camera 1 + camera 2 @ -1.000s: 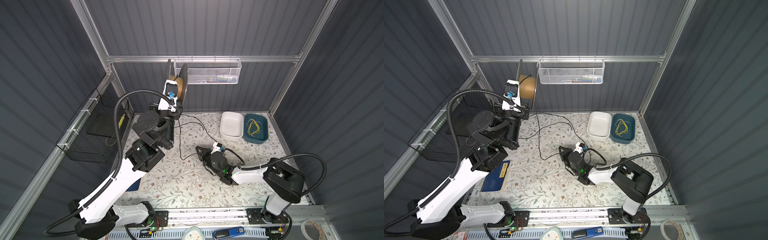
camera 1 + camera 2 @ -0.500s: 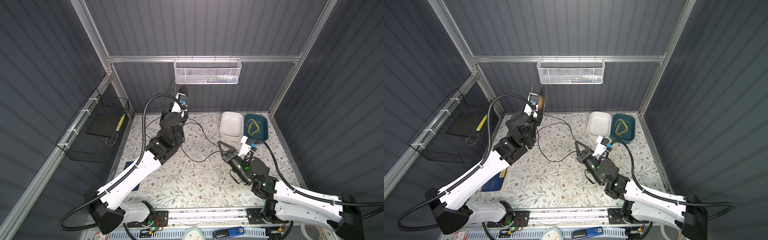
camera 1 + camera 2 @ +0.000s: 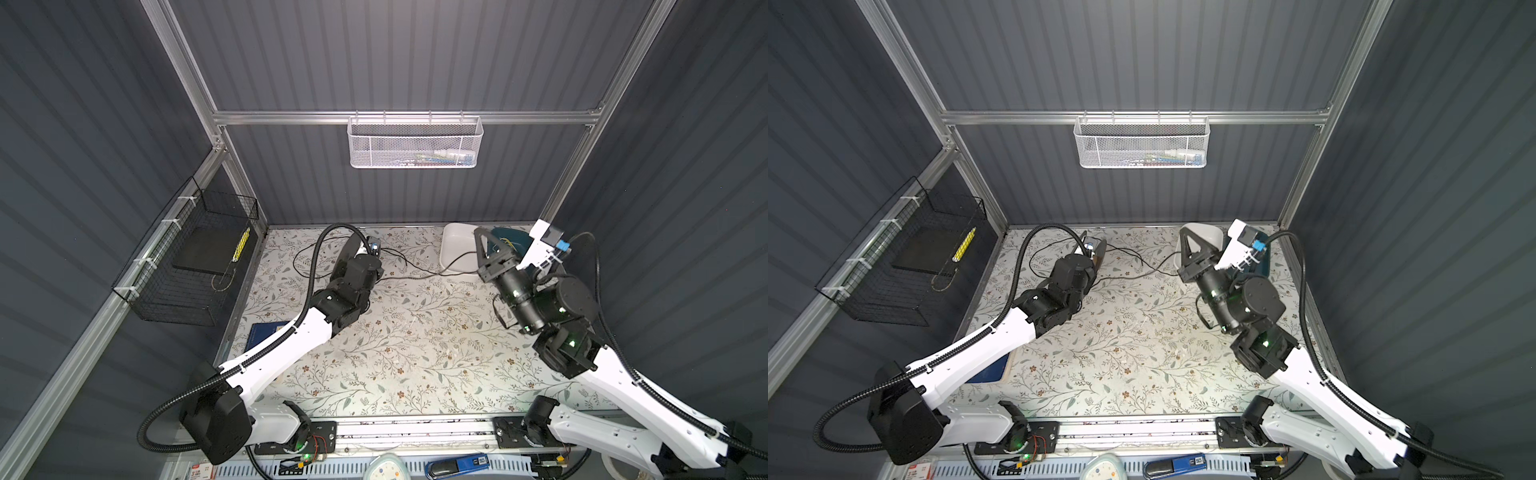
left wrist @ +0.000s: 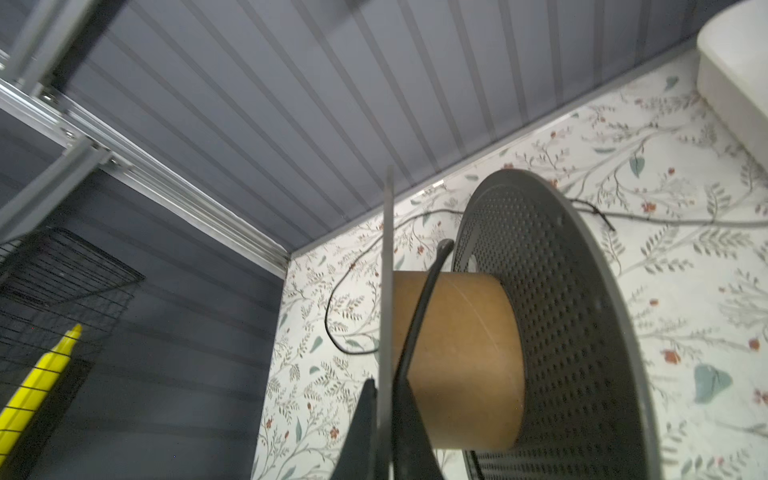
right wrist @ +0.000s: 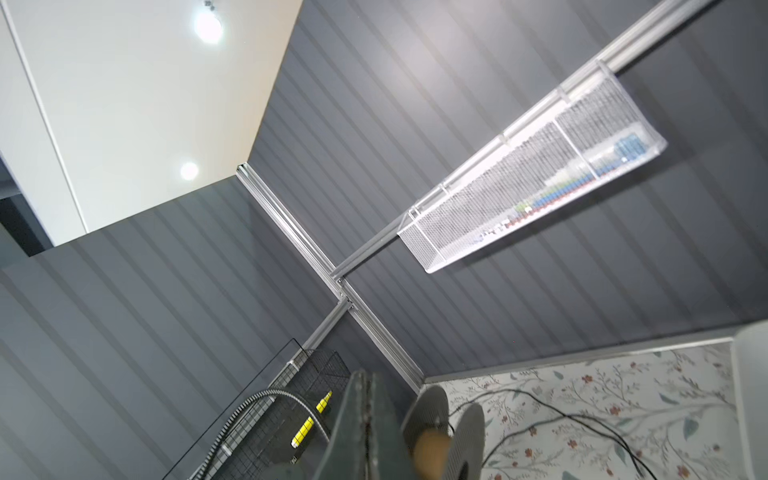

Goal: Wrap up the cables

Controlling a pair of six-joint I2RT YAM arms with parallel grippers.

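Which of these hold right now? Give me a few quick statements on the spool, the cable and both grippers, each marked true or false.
1. The left gripper is clamped on the spool. True.
2. The cable is fully wound. False: only one strand crosses the spool, and the rest lies loose on the mat.
3. The right gripper is open. False: it is shut, raised off the mat, with nothing seen between its fingers.
4. A yellow marker lies in the black basket. True.
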